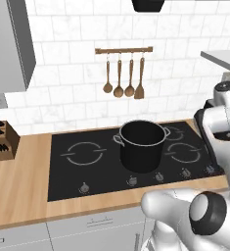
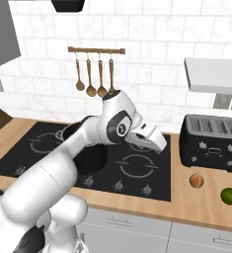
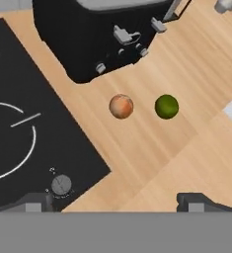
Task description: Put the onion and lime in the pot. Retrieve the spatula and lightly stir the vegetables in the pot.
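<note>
The onion (image 3: 121, 106), round and orange-brown, and the green lime (image 3: 166, 106) lie side by side on the wooden counter in front of the black toaster (image 3: 102, 34). My gripper (image 3: 116, 202) hovers above them, open wide with nothing between its fingertips (image 3: 196, 201). From the right base view, the onion (image 2: 197, 180) and lime (image 2: 229, 195) lie right of the cooktop, and my hand (image 2: 157, 141) is over its right burners. The black pot (image 1: 141, 144) stands on the cooktop's middle. The wooden spatula (image 1: 139, 81) hangs rightmost on the wall rack.
Three wooden spoons (image 1: 118, 81) hang beside the spatula. A knife block (image 1: 1, 139) sits at the counter's far left. The black cooktop (image 1: 87, 166) has knobs along its front edge. The toaster (image 2: 211, 141) stands behind the vegetables, under a wall shelf (image 2: 213, 74).
</note>
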### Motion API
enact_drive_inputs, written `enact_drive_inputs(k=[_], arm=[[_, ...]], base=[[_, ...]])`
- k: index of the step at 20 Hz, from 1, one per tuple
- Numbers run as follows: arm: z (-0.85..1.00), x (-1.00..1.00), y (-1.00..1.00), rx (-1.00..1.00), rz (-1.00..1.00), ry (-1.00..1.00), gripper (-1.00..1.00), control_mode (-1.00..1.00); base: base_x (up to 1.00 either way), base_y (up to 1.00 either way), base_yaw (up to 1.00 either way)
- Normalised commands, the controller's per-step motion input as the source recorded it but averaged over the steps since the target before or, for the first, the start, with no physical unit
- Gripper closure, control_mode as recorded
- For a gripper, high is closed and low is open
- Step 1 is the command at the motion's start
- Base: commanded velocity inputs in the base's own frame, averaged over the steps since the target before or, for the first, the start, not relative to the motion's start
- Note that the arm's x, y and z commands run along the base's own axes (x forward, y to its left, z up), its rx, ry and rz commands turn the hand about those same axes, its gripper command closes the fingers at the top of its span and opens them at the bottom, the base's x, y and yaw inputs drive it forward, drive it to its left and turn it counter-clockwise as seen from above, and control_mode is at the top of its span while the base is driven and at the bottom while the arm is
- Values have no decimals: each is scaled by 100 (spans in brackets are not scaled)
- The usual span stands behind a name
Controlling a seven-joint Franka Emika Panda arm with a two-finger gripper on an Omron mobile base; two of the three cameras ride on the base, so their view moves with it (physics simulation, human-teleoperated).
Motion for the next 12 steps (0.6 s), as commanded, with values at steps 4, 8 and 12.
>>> enact_drive_inputs(k=[4, 8, 12], arm=[[-46, 45, -99, 2, -29, 2, -100, -100], [-51, 21, -90, 22, -3, 1, -100, -100], [-51, 24, -72, 20, -2, 0, -100, -100]], base=[[0, 0, 0], [0, 0, 0], [0, 0, 0]])
